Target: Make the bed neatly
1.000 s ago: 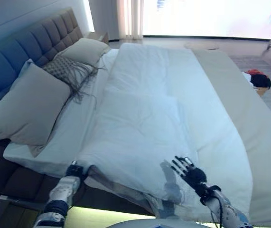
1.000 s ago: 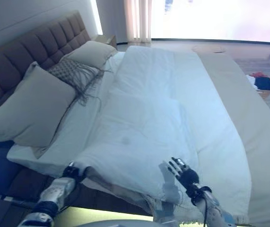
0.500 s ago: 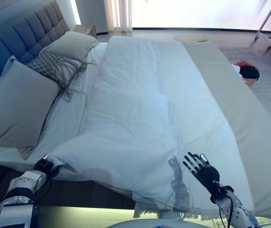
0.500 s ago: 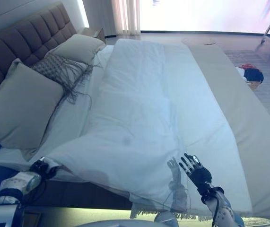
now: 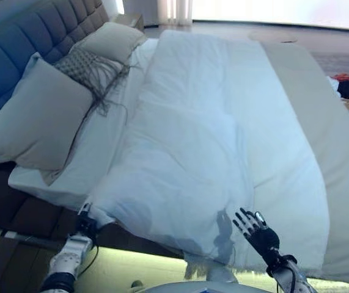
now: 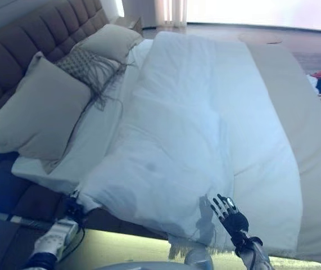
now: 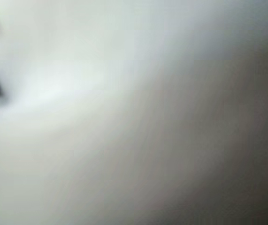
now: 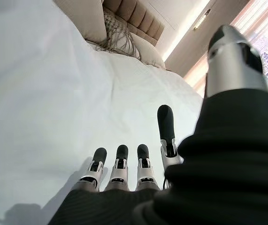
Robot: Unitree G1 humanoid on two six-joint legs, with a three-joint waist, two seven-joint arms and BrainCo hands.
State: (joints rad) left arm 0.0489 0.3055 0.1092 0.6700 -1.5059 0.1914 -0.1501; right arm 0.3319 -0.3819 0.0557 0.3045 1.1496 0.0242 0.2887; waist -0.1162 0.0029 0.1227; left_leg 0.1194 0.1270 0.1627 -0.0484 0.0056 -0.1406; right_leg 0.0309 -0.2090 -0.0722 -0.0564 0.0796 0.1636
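A white duvet [image 5: 186, 152] lies along the bed, rumpled and slanting at its near end. My left hand [image 5: 84, 223] is at the bed's near left side, shut on the duvet's near left corner, which is drawn to a point. The left wrist view shows only blurred white cloth [image 7: 124, 117]. My right hand [image 5: 257, 232] is open, fingers spread and straight, just over the duvet's near edge. In the right wrist view its fingers [image 8: 119, 164] point out over the duvet [image 8: 40, 93] and hold nothing.
A large beige pillow [image 5: 36, 122], a patterned fringed cushion [image 5: 91, 70] and a far pillow [image 5: 113, 39] lean on the padded headboard [image 5: 15, 49] at the left. A beige bedspread [image 5: 333, 159] covers the bed's right side. Dark and red things [image 5: 348, 90] lie on the floor beyond it.
The camera has shifted. My left hand still holds the duvet corner, which now hangs closer to the mattress edge. My right hand stays open near the duvet's near edge.
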